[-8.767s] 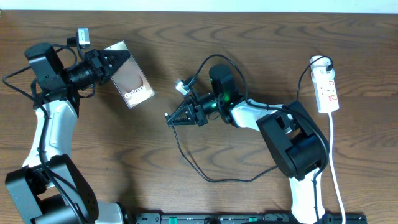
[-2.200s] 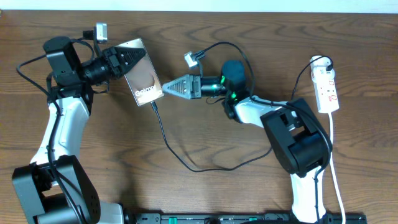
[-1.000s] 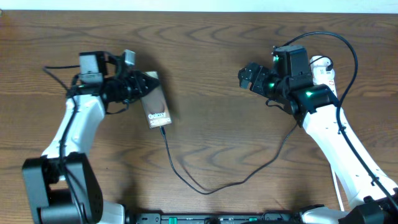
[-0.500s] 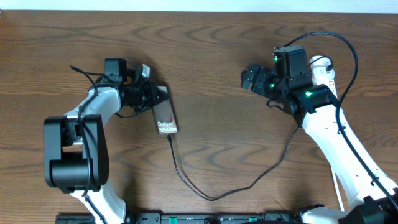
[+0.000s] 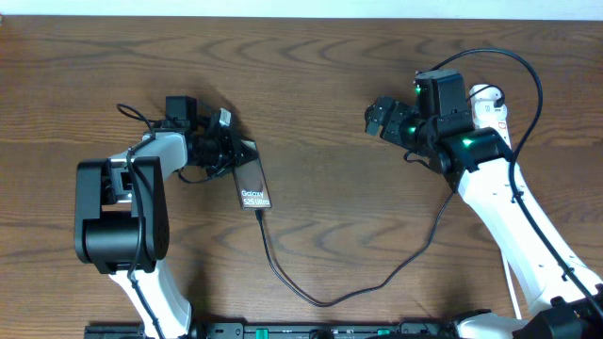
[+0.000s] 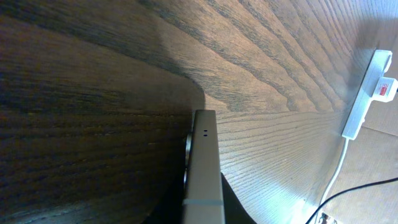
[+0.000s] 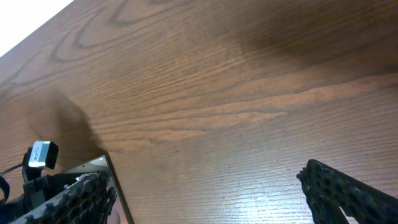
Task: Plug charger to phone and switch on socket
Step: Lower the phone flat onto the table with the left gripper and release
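The phone (image 5: 252,184) shows its brown face with white "Galaxy" lettering left of the table's middle. My left gripper (image 5: 240,157) is shut on its far end. In the left wrist view I see the phone (image 6: 204,155) edge-on between my dark fingers. The charger (image 5: 320,299) meets the phone's near edge with its tip, then loops along the front and up to the right. The socket (image 5: 491,105) is mostly hidden behind my right arm; it shows as a white strip (image 6: 365,93) with a red switch. My right gripper (image 5: 381,118) hangs open and empty over bare wood, its fingers (image 7: 345,190) far apart.
The wooden table (image 5: 320,85) fills the overhead view. A white cord (image 6: 339,168) trails from the strip. The charger's slack lies between the two arms near the front edge.
My left arm has drawn the phone nearer and to the right and turned it lengthwise, the cable trailing with it. The right arm has drawn back and opened.
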Robot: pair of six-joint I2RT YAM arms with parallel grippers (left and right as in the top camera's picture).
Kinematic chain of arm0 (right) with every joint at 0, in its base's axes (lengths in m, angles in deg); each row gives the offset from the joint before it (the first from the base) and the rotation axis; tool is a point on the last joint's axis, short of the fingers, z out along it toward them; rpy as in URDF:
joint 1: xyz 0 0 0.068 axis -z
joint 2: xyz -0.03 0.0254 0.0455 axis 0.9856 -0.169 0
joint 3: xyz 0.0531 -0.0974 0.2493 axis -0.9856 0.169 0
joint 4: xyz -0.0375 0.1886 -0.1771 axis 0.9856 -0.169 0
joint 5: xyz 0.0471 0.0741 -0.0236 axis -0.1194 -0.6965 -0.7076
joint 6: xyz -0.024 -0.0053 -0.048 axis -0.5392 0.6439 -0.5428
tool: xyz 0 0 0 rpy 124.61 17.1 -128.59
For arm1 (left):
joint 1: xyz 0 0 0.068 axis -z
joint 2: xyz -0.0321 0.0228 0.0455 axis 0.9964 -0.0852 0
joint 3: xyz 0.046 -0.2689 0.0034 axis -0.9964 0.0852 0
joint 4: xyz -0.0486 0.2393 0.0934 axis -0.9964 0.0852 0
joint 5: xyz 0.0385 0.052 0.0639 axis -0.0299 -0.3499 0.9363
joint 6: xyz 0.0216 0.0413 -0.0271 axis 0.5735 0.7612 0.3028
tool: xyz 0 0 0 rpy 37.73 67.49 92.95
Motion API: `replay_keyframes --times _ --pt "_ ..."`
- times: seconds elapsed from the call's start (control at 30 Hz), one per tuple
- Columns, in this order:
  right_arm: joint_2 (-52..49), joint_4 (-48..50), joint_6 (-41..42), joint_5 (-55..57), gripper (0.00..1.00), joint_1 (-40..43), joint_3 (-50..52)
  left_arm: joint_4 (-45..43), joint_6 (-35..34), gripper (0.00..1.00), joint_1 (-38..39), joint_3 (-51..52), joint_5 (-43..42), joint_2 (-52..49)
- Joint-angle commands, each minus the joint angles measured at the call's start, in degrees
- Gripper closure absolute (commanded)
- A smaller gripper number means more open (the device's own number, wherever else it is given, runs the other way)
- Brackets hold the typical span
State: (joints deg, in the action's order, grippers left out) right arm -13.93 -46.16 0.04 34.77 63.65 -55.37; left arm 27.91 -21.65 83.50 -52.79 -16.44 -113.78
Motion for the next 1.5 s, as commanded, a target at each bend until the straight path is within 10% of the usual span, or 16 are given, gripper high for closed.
replay_keyframes --times 0.0,0.63,0.83,1.47 --pt "0.2 -0.1 -0.9 1.0 0.03 -0.3 0.0 0.2 -0.3 0.93 -0.1 -0.3 0.0 -1.2" --pt "0.2 -0.2 -0.9 1.0 0.03 -0.3 0.0 2.7 -0.3 0.59 -0.1 -0.3 0.6 -1.2" --pt "0.2 -0.2 -0.9 1.0 0.03 -0.3 0.0 9.4 -0.3 0.50 -0.1 -0.3 12.9 -1.2" --pt "0.2 -0.5 -0.9 1.0 0.03 -0.3 0.0 16.3 -2.7 0.43 -0.1 -0.3 25.6 -1.2"
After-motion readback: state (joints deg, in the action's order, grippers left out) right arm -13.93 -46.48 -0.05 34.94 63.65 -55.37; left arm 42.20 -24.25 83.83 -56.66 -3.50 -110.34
